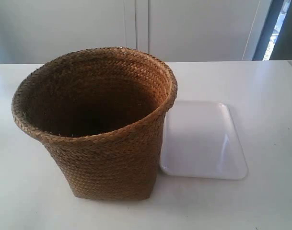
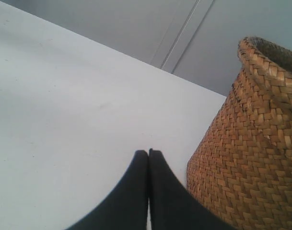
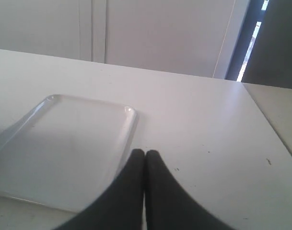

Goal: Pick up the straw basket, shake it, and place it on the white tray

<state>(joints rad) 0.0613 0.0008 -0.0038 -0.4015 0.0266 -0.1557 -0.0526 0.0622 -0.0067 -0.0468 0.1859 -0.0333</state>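
Note:
The straw basket (image 1: 107, 158) stands upright on the white table, brown and braided, its dark inside facing up. Its woven wall (image 2: 251, 158) fills one side of the left wrist view. The white tray (image 1: 203, 143) lies flat on the table, touching or nearly touching the basket's side at the exterior view's right; the right wrist view shows the tray (image 3: 59, 148) bare. My left gripper (image 2: 148, 152) is shut with nothing in it, a short way from the basket's wall. Also shut and holding nothing, my right gripper (image 3: 145, 152) sits low by the tray's rim. Neither arm shows in the exterior view.
The white table (image 1: 261, 86) runs back to a pale wall with cabinet doors (image 1: 136, 24). A dark gap with daylight (image 1: 275, 28) shows at the far right. The table's edge (image 3: 268, 129) appears in the right wrist view.

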